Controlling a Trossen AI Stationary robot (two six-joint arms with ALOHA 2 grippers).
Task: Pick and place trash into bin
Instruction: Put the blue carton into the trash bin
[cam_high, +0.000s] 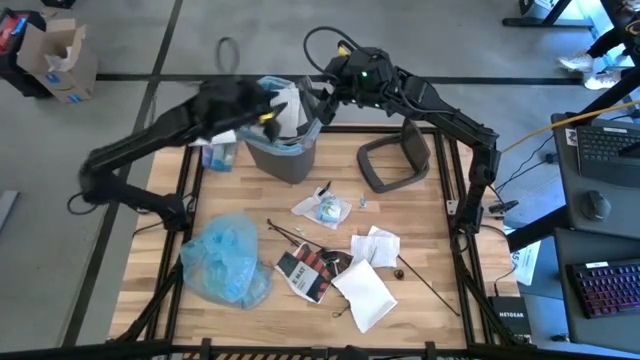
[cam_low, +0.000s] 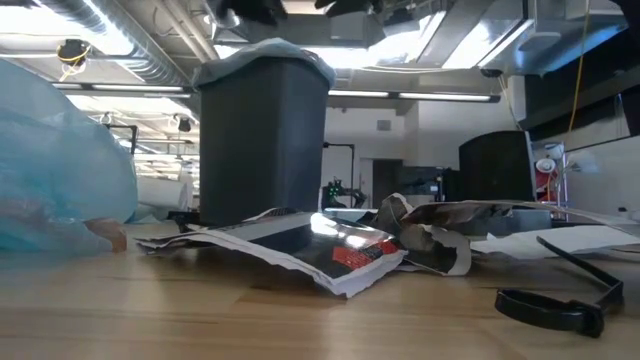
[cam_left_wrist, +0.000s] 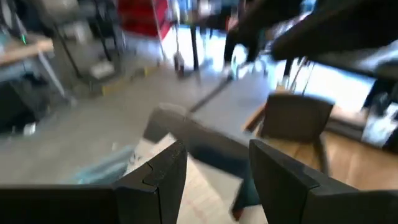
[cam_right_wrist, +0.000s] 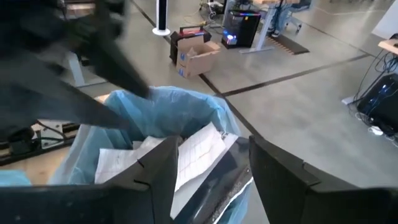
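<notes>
**Both arms over bin, jaws apart, litter left on counter**

Bin (cam_high: 285, 150) sits at far side of counter (cam_high: 430, 320), blue liner w/ white paper (cam_right_wrist: 193, 149) poking out of its mouth. Blue plastic bag (cam_high: 225, 258): biggest item left, light, floppy, prob slippery; pinch a bunched fold. White mailer (cam_high: 365, 292): flat, thin; take an edge. Printed packet (cam_high: 305, 272): crinkly, light, grab a raised corner. Thin sticks (cam_high: 425, 280): stiff, hard to pinch flat.

Left gripper (cam_high: 262, 105) reaches in over bin rim, right gripper (cam_high: 322, 92) hangs just beside the rim opposite. Both jaws stand apart w/ nothing between them.
</notes>
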